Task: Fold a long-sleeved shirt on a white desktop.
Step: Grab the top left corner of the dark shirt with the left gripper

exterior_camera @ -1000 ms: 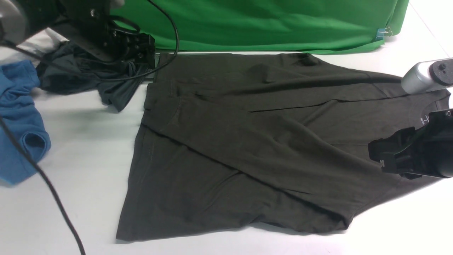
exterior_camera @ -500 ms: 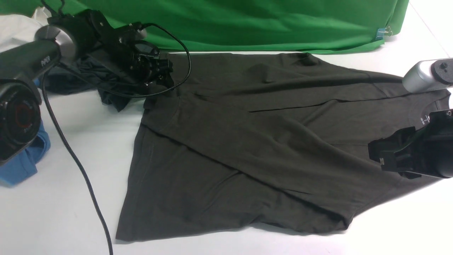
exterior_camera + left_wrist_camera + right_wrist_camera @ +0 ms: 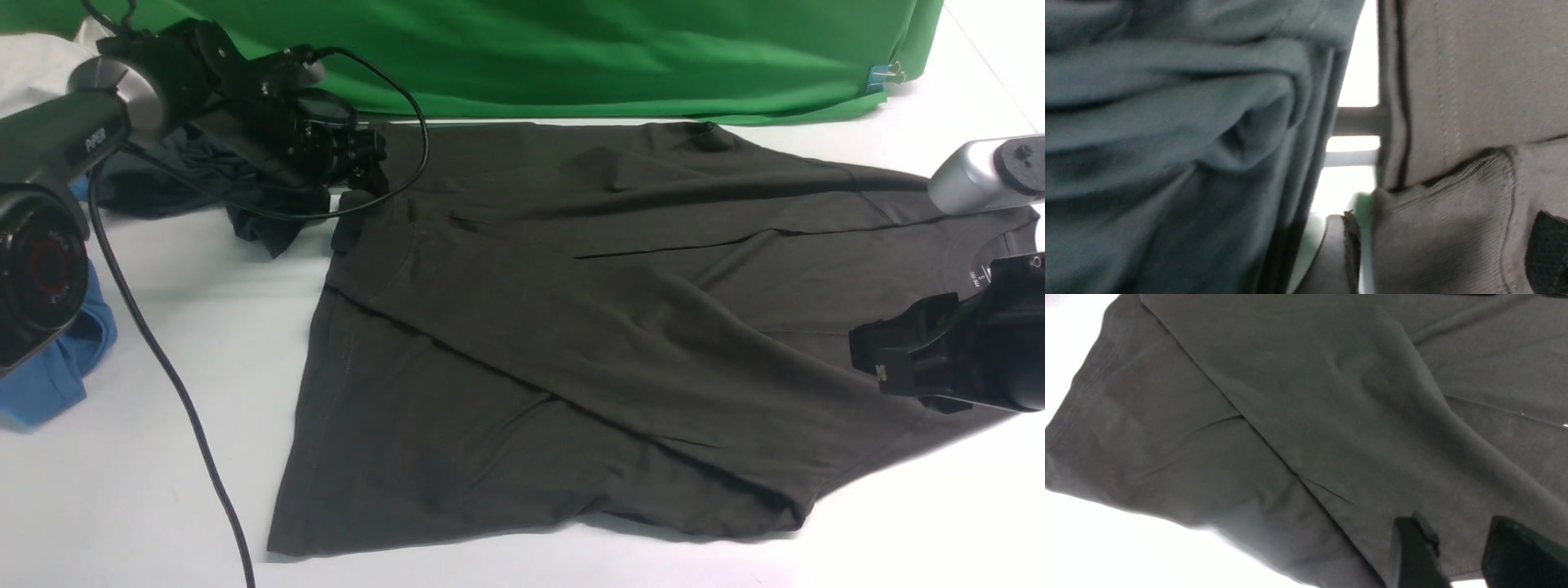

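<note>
closing here beside the long-sleeved shirt [image 3: 571, 327], the wide-spread left gripper [image 3: 359, 184] could snag the neighbouring charcoal garment [image 3: 265, 227] too; right gripper [image 3: 869, 359] parted, empty.

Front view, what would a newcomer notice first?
The big dark shirt spread across the white desk, a sleeve folded diagonally over it. Behind it is a bright green cloth. The left pincer is at the shirt's far left corner, the right pincer near the collar.

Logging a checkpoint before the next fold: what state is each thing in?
long-sleeved shirt: spread flat, sleeves folded across body.
charcoal garment: crumpled.
blue shirt: bunched.
left gripper: open, at shirt's far-left corner.
right gripper: open, over shirt.
</note>
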